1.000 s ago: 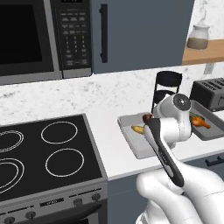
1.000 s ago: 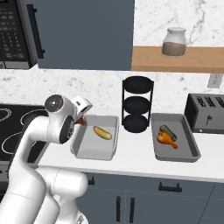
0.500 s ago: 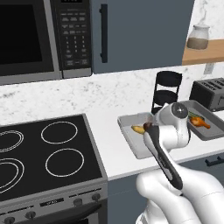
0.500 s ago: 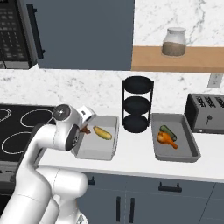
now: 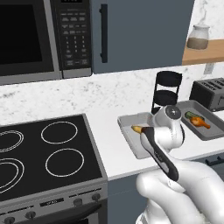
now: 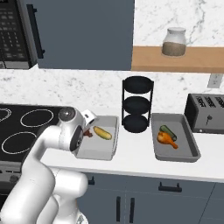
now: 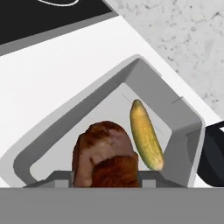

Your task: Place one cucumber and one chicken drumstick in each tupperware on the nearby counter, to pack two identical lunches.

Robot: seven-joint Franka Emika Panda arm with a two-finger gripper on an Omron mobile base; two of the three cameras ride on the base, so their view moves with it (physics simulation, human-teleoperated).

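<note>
My gripper (image 7: 105, 176) is shut on a brown chicken drumstick (image 7: 105, 153) and holds it just above the left tupperware (image 7: 175, 94). A yellowish cucumber (image 7: 145, 134) lies inside that tray, right beside the drumstick. From the right base, the gripper (image 6: 87, 131) hangs over the left end of this tupperware (image 6: 107, 153), next to the cucumber (image 6: 102, 133). The right tupperware (image 6: 186, 151) holds a green cucumber (image 6: 167, 131) and an orange drumstick (image 6: 166, 139). In the left base view my wrist covers part of the left tupperware (image 5: 131, 140).
A black tiered rack (image 6: 137, 105) stands on the white counter (image 6: 131, 162) between the two trays. A toaster (image 6: 208, 113) sits at the far right and the black stovetop (image 6: 26, 127) lies to the left. A jar (image 6: 175, 42) rests on the wooden shelf above.
My hand has carried the drumstick to the right and lower, from beside the stovetop edge to over the left tupperware. Everything else stays put.
</note>
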